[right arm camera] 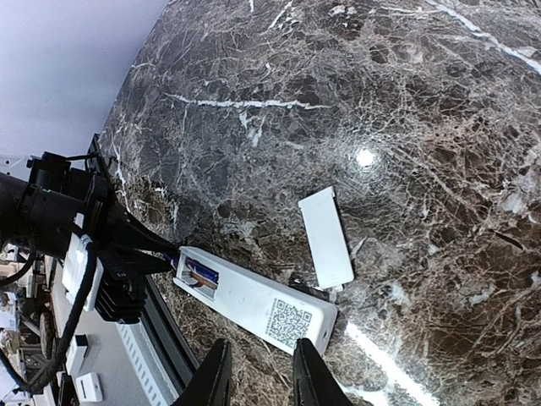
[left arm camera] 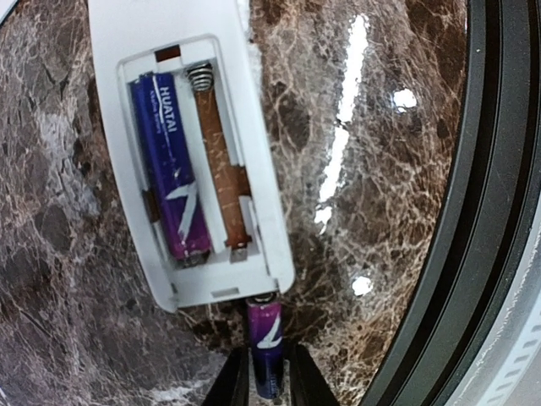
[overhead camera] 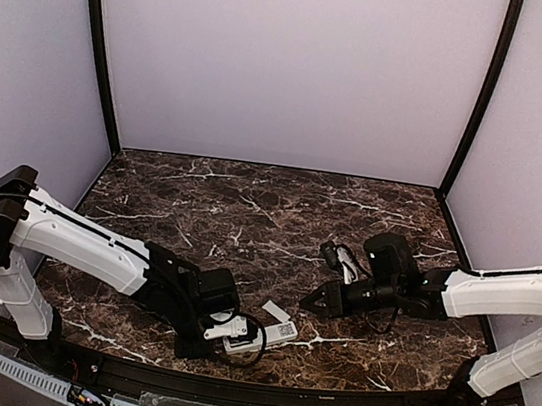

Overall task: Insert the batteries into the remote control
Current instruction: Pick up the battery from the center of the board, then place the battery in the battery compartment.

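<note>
My left pincer (left arm camera: 267, 376) is low over the near edge of the bench (left arm camera: 389, 211) and closed on the held battery (left arm camera: 265, 338), a slim blue-purple cell. The cell stands between the two black fingers and points away from the wrist. Its far tip is right at the end edge of the remote control (left arm camera: 161, 30), and I cannot tell whether they touch.

Next to the right, the white remote lies flat on the dark marble with its back up and the battery recess uncovered. The seated battery (left arm camera: 169, 169) lies lengthwise in the left slot of that recess. The slot beside it holds only bare metal strip with a coil spring (left arm camera: 200, 78) at its far end. In the right wrist view the closed part of the remote's back carries a square printed code.

Further right, the cover plate (right arm camera: 325, 237), a small white rectangle, lies flat on the bench just beside the remote's far end. It is angled away from the remote, and I cannot make out whether the two touch.

Last, my right pincer (right arm camera: 259, 359) hangs above the bench short of the remote, aimed toward it. Its jaws are a little apart, with nothing between them.
</note>
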Motion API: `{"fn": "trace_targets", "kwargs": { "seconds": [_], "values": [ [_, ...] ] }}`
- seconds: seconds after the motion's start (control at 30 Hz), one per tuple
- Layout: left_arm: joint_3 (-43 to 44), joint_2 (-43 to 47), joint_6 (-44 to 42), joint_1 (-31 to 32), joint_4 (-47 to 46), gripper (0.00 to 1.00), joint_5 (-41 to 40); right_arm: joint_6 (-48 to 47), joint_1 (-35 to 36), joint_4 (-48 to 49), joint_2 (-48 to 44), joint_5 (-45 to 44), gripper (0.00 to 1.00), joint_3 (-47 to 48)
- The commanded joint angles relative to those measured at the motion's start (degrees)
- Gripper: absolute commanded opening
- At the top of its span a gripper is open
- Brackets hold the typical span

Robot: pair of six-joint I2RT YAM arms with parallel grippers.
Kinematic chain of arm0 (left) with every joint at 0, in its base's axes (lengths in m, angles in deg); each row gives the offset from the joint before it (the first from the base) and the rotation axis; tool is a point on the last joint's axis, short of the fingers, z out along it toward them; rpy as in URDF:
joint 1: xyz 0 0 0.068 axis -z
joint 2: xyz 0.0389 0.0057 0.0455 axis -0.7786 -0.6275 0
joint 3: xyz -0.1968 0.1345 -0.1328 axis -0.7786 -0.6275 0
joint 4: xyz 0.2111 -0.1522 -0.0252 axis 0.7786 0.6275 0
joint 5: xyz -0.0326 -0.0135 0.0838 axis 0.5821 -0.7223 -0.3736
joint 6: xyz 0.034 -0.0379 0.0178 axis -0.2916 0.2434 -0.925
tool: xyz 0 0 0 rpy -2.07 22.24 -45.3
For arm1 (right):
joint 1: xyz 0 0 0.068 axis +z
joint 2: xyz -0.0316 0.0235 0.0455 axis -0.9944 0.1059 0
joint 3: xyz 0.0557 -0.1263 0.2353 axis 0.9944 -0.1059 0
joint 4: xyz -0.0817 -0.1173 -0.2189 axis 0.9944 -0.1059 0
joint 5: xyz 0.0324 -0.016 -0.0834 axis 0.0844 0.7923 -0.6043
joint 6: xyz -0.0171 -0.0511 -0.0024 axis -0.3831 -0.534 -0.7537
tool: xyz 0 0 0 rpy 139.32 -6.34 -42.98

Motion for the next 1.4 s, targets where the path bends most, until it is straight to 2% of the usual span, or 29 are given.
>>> {"fn": "trace_targets", "kwargs": {
  "seconds": [0.0,0.37,0.6,0.73,0.97,1.37],
  "values": [
    [-0.6,-0.1,-0.1,0.6,1.1,0.16,0.2,-0.8,-1.2,1.1,0.8,0.8,0.25,-0.4],
    [-1.2,3.1,1.4,0.6,3.2,0.03,-0.6,-1.6,-2.4,1.2,2.3,1.8,0.24,-0.2],
    [5.0,6.2,1.4,0.6,9.5,0.01,1.0,-2.2,-2.9,1.4,2.5,2.1,0.24,-0.1],
    [10.4,3.6,1.5,0.6,13.4,0.02,0.4,-2.4,-3.6,1.6,1.5,2.2,0.24,-0.9],
    [19.4,-5.9,1.0,0.6,18.5,0.02,-1.8,-2.8,-5.8,1.9,-1.0,2.9,0.24,-3.0],
    [22.9,-10.5,2.7,0.5,20.0,0.03,-0.7,-2.2,-6.5,3.3,-1.6,4.0,0.24,-4.9]
  ]
}}
